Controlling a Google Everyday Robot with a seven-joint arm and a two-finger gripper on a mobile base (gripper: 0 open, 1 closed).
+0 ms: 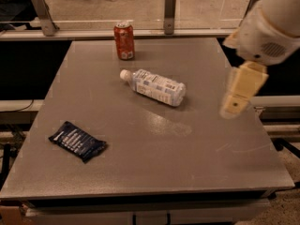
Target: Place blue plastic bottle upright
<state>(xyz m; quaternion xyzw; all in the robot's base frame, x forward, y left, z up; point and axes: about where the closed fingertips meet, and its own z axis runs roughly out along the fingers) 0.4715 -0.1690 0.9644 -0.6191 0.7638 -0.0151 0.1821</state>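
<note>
The blue plastic bottle [153,86] lies on its side near the middle of the grey table [140,172], its white cap pointing to the back left. It is clear, with a white and pale-blue label. My gripper [236,103] hangs above the table's right side, to the right of the bottle and apart from it. It holds nothing that I can see.
A red-orange soda can [124,41] stands upright at the back of the table, behind the bottle. A flat dark-blue packet [77,141] lies at the front left. A rail with metal posts [170,4] runs behind the table.
</note>
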